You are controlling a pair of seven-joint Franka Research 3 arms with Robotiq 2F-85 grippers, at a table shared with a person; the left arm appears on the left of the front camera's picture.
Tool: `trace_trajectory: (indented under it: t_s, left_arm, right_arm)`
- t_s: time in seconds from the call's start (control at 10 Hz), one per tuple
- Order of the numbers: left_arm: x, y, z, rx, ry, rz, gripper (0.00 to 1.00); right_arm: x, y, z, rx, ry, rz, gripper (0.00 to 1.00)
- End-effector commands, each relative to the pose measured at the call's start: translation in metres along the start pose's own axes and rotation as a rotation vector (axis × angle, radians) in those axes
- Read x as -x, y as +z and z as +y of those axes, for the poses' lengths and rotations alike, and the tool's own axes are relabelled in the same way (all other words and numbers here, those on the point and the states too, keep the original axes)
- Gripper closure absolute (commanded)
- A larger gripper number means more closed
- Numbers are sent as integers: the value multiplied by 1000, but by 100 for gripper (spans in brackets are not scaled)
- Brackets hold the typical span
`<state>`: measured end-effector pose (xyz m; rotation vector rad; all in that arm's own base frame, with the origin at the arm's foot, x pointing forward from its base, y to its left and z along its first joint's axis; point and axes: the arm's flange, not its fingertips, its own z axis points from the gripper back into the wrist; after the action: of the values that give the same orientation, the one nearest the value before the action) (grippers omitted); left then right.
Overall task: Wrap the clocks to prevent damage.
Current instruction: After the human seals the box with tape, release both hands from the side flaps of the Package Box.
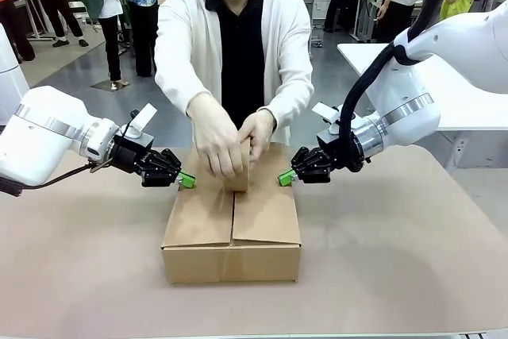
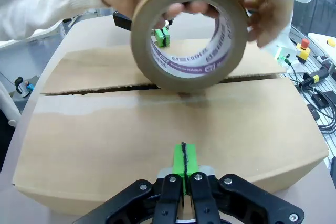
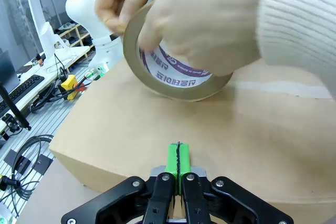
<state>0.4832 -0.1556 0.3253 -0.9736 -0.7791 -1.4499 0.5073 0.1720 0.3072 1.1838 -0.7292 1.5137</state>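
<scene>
The counter (image 1: pixel 397 260) has a plain brown top. Behind it is a grey floor, a white table (image 1: pixel 468 77) and several people standing far off. In the left wrist view, cables and a red button (image 2: pixel 303 43) on a yellow base lie beside the counter. The right wrist view shows a keyboard (image 3: pixel 21 85).

The cardboard box (image 1: pixel 232 232) sits in the middle of the counter. Its 2 top flaps are closed and meet at a seam (image 2: pixel 94 89), so what is inside is hidden. The person stands the tape roll (image 2: pixel 181 81) upright on this seam, toward the far side of the lid, with one hand (image 1: pixel 216 147) and the other hand (image 1: pixel 258 134) on it. The white core of the roll carries purple print, but it is too blurred to read.

The left gripper (image 1: pixel 184 180) has its green pads pressed together and holds nothing. It is just beside the upper left edge of the box. The right gripper (image 1: pixel 286 178) is likewise fully closed and empty, just beside the upper right edge. Whether either gripper touches the cardboard, I cannot tell.
</scene>
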Motion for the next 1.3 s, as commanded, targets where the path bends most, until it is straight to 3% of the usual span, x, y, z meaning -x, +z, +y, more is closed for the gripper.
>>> trace_trajectory:
  t_s: [0.0, 1.2]
  left_arm:
    - [4, -1, 0, -7, -5, 5, 100]
    - [4, -1, 0, -7, -5, 5, 100]
  right_arm:
    - [4, -2, -1, 6, -1, 2, 99]
    - [4, -2, -1, 6, -1, 2, 99]
